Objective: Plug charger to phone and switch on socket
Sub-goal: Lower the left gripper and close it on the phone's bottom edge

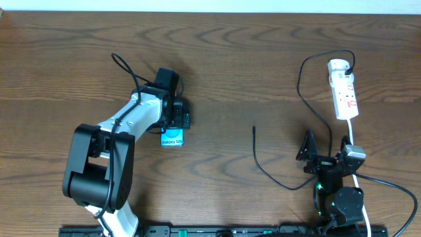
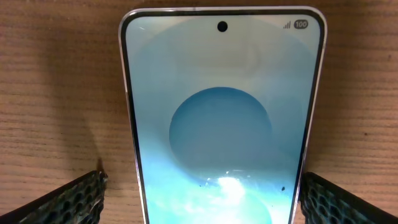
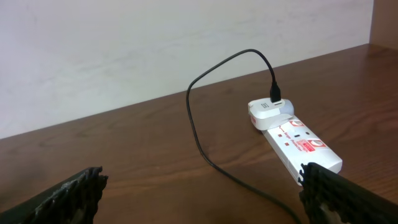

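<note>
Your open left claw (image 2: 200, 190) straddles the cyan-screened rectangular smartphone (image 2: 221, 112), likely to steady it, while your open right claw (image 3: 202, 183) hangs lower right beside the thin black charger cable (image 1: 254, 135).

Overhead, the left arm (image 1: 135, 117) covers most of the phone (image 1: 172, 139), I only get one end, and in the left wrist view the bottom edge cuts off the phone's lower part and all but the tips of the left fingers (image 2: 68, 200). The charger (image 1: 264, 170) plug tip (image 1: 254, 128) is too small overhead for me to make out, and I can't tell if the socket (image 1: 345, 92) is switched on or off. Right wrist view: one of the right fingers (image 3: 348, 199) hides the socket's near end, and the charger runs out past the bottom edge.
</note>
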Robot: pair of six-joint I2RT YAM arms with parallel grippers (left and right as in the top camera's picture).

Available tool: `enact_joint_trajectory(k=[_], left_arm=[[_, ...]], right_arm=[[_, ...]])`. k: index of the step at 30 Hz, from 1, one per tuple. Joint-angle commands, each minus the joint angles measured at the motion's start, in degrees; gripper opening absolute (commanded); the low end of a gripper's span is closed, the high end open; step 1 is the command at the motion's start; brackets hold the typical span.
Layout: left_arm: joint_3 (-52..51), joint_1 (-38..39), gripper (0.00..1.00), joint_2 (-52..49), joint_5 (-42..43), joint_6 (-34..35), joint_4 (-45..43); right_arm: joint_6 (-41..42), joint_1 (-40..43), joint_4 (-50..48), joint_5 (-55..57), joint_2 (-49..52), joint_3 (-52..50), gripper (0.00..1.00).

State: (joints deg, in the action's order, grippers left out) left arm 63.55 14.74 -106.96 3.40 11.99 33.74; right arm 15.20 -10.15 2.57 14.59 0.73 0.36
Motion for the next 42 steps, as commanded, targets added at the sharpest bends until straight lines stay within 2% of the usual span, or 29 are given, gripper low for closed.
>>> enact_joint_trajectory(k=[1,9,39,42], left_arm=[[-1.46,-0.13,0.99,-0.52,-0.7,-0.81,0.48],[-1.46,-0.13,1.0,-0.52,-0.7,-0.81,0.46],[-1.46,-0.13,0.4,-0.52,-0.68,-0.98,0.46],[-1.46,-0.13,0.3,-0.52,-0.68,-0.98,0.46]], right_arm=[[-0.92,0.74,0.24,0.07,-0.24,-0.04,0.99],[-0.92,0.74,0.24,0.07,-0.24,-0.04,0.99],[-0.92,0.74,0.24,0.07,-0.24,-0.04,0.99],[-0.92,0.74,0.24,0.07,-0.24,-0.04,0.99]])
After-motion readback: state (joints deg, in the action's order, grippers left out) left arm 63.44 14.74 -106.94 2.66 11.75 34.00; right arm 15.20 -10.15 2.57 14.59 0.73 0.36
